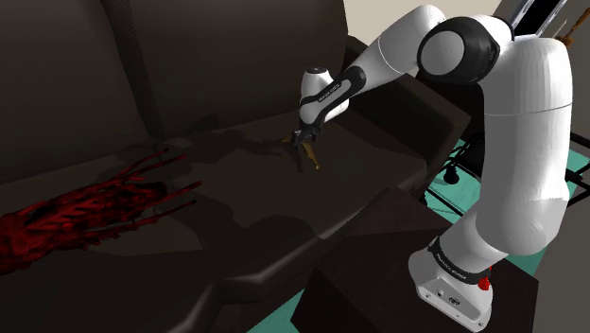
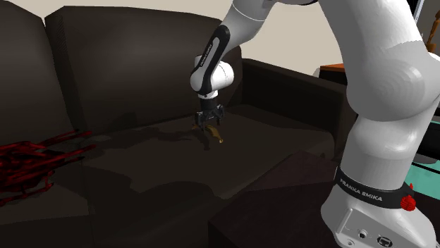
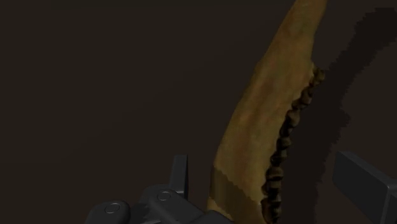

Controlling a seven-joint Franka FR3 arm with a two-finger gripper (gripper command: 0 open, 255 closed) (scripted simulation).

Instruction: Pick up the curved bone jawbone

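My gripper (image 3: 263, 162) straddles the jawbone (image 3: 254, 121) near the back edge of the sofa (image 1: 236, 203), jaws spread and not touching it; squeeze and lift remain.

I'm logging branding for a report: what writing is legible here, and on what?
"FRANKA EMIKA": black band low on the arm, second exterior view.
Lettering on the forearm: too small to read.
Same band, shoulder view: lettering too small to read.

White lettering is reading "FRANKA EMIKA" on the dark band (image 2: 372, 191) circling the white arm (image 2: 384, 106) just above its base.
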